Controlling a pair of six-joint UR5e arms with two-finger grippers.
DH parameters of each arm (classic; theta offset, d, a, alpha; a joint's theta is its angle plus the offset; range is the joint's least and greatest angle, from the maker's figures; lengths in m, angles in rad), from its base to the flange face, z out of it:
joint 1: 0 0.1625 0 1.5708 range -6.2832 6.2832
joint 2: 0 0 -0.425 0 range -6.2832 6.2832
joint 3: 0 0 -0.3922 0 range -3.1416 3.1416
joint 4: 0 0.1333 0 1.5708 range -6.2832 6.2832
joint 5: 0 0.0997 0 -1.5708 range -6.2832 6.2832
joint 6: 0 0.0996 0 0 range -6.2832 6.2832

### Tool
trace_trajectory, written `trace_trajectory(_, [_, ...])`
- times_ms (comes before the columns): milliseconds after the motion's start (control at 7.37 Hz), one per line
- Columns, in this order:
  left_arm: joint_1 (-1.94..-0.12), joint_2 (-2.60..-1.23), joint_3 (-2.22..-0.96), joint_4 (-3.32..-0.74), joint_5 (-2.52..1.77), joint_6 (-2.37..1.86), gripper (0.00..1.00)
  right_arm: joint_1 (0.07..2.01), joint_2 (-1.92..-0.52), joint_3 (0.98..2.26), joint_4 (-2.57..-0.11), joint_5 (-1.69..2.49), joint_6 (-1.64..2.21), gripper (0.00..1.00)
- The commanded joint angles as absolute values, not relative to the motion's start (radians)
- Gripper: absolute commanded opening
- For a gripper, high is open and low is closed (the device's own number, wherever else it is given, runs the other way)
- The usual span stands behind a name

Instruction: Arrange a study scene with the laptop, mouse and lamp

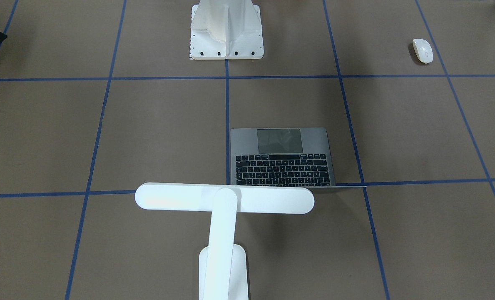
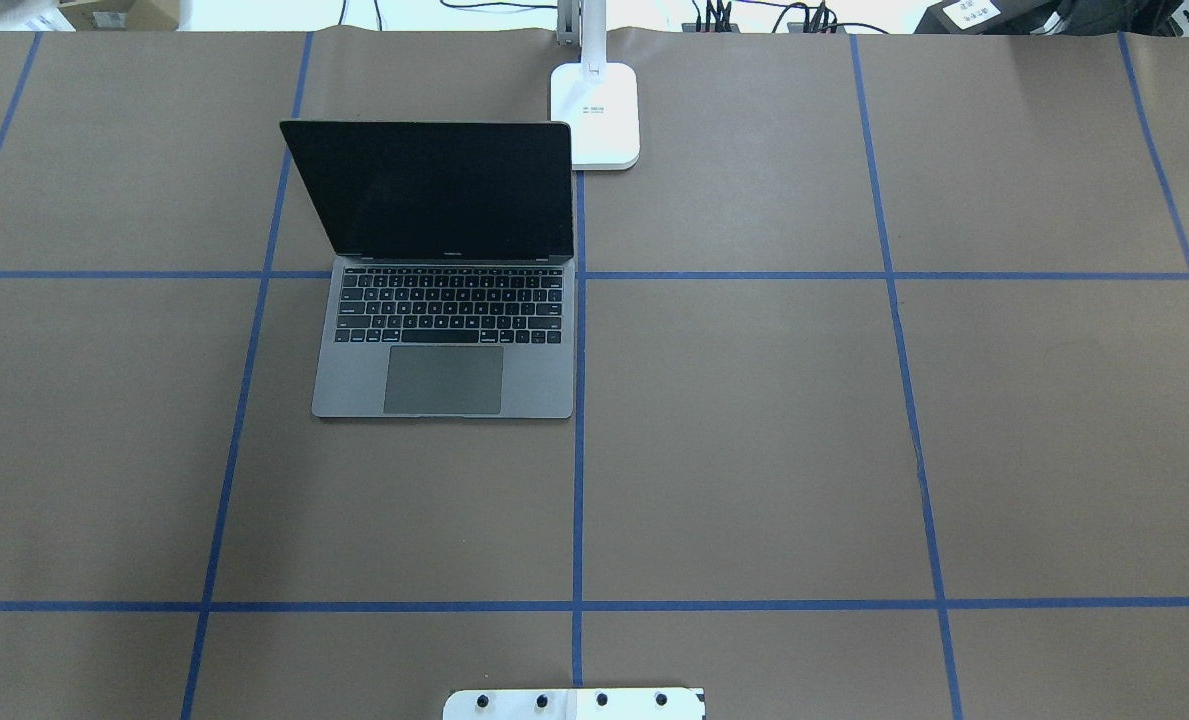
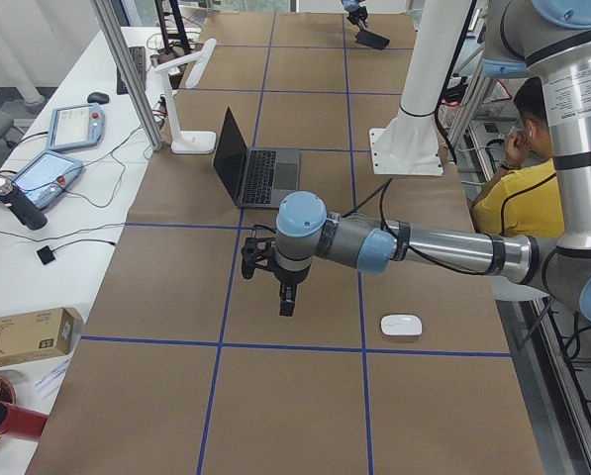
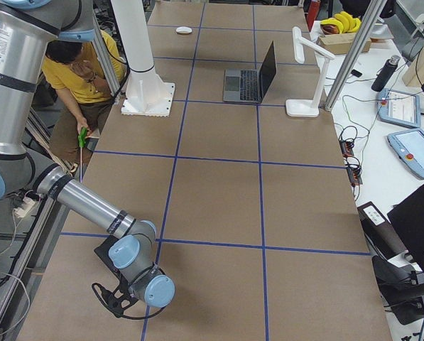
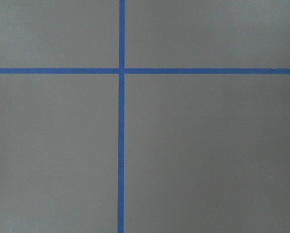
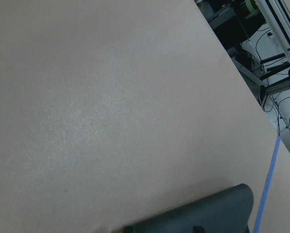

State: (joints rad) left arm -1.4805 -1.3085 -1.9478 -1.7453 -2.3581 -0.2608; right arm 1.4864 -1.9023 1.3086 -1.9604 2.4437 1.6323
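A wide table (image 2: 754, 450) covered in matte brown paper carries a grid of blue tape lines (image 2: 578, 500). Along its far edge runs a white worktop (image 3: 18, 282) holding 2 grey-framed handsets (image 3: 74, 126), loose cables and a flat cardboard box (image 3: 23, 336).

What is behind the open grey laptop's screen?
The all-white desk lamp stands behind the slim grey metal laptop's right rear corner. In the overhead view, the screen covers the table behind it.

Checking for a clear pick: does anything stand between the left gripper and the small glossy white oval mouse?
Nothing visible does. In the exterior left view the left gripper hangs over bare brown table paper. The small glossy white oval mouse lies apart from it, with only paper and one blue tape line between them.
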Motion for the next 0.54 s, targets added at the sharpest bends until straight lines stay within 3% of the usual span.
trace_trajectory(0, [-1.486, -1.308, -1.957, -1.744, -2.361, -0.261, 1.0, 1.485, -1.902, 1.308, -1.96, 2.459, 1.631, 0.25])
trace_trajectory(136, [-1.486, -1.308, -1.96, -1.744, -2.359, -0.261, 1.0, 1.485, -1.902, 1.308, -1.96, 2.457, 1.625, 0.08])
trace_trajectory(271, [-1.486, -1.308, -1.96, -1.744, -2.359, -0.261, 1.0, 1.485, -1.902, 1.313, -1.96, 2.457, 1.623, 0.0])
trace_trajectory(407, [-1.494, -1.308, -1.963, -1.743, -2.361, -0.261, 1.0, 1.485, -1.896, 1.325, -1.96, 2.459, 1.624, 0.0])
